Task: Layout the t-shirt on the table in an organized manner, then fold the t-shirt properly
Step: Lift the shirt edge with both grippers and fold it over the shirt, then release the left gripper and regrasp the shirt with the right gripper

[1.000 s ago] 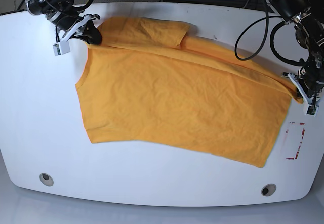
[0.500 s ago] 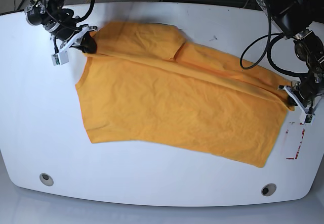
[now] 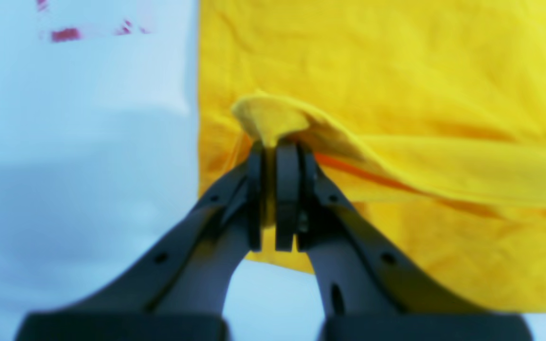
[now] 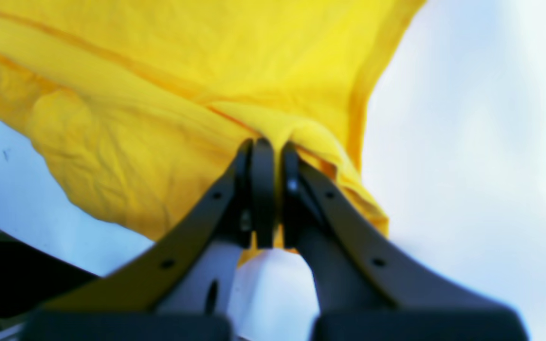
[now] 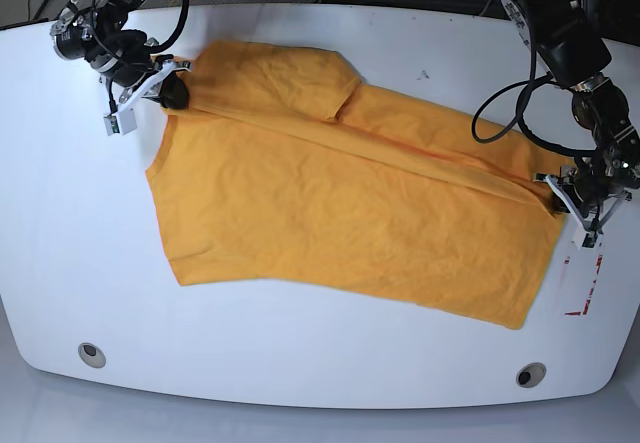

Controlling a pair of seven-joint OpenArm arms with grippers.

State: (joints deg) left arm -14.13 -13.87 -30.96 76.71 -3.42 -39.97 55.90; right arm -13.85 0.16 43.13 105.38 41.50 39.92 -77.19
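A: Where is the t-shirt (image 5: 350, 203)?

B: Spread across the white surface (image 5: 80, 253), its far edge folded over.

A: And the pincers?

B: The left pincer (image 3: 275, 147) and the right pincer (image 4: 268, 144) are each clamped tight on a fold of cloth at opposite ends.

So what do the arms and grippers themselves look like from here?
Both arms are black with silver joint rings and looping black cables. The left gripper and right gripper each have dark grey tapered fingers with small holes and flat black pads. In the base view, white bracket-like parts sit at each wrist.
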